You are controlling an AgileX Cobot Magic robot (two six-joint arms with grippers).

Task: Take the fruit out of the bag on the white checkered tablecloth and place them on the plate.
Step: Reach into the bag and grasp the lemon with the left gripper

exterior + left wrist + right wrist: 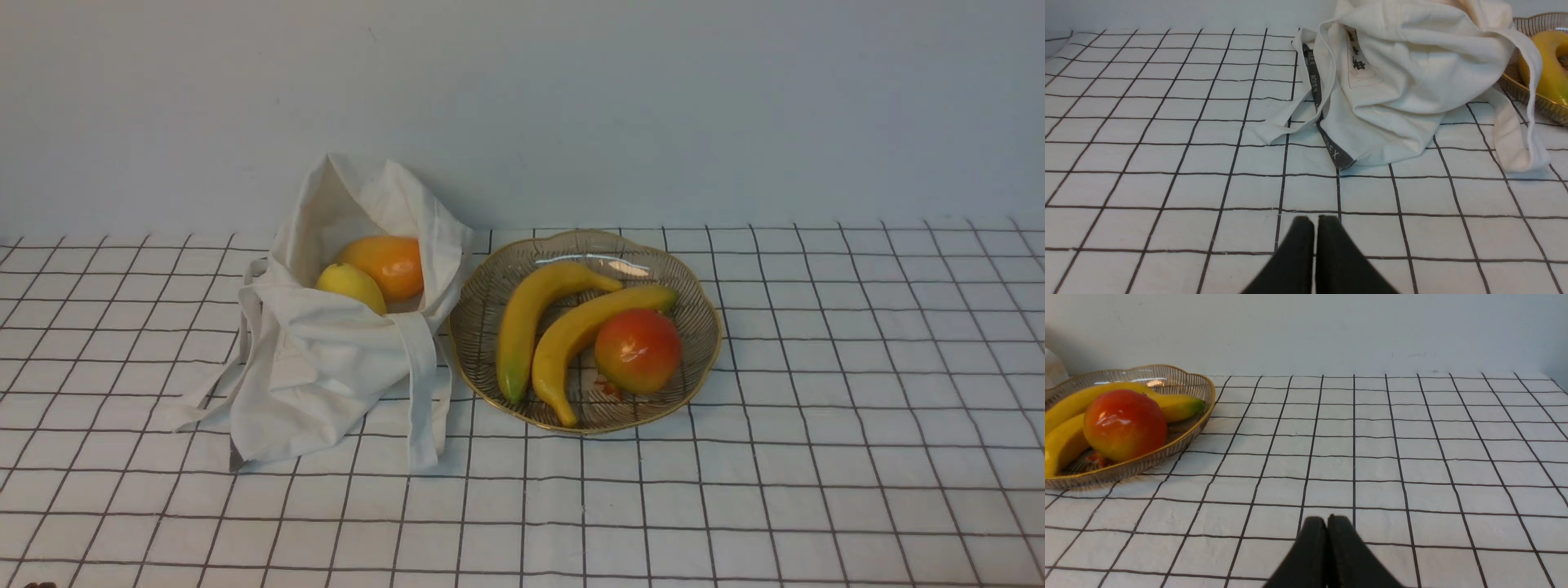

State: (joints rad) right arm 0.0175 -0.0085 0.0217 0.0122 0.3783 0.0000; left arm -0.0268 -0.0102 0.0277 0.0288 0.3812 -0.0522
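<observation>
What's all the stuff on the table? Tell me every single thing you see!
tablecloth: one, white with thin black squares, covering the table.
wall: one, plain pale grey, behind the table.
bag: one, off-white cloth, on the tablecloth left of the plate, mouth open.
lemon: one, yellow, inside the bag, in front of the mango.
mango: one, orange-yellow, inside the bag.
plate: one, see-through with dark lines and a gold rim, right of the bag.
bananas: two, yellow with green tips, side by side on the plate.
round fruit: one, red-orange, on the plate beside the bananas.
left hand: one, black, shut and empty, over bare cloth near the bag.
right hand: one, black, shut and empty, over bare cloth near the plate.
</observation>
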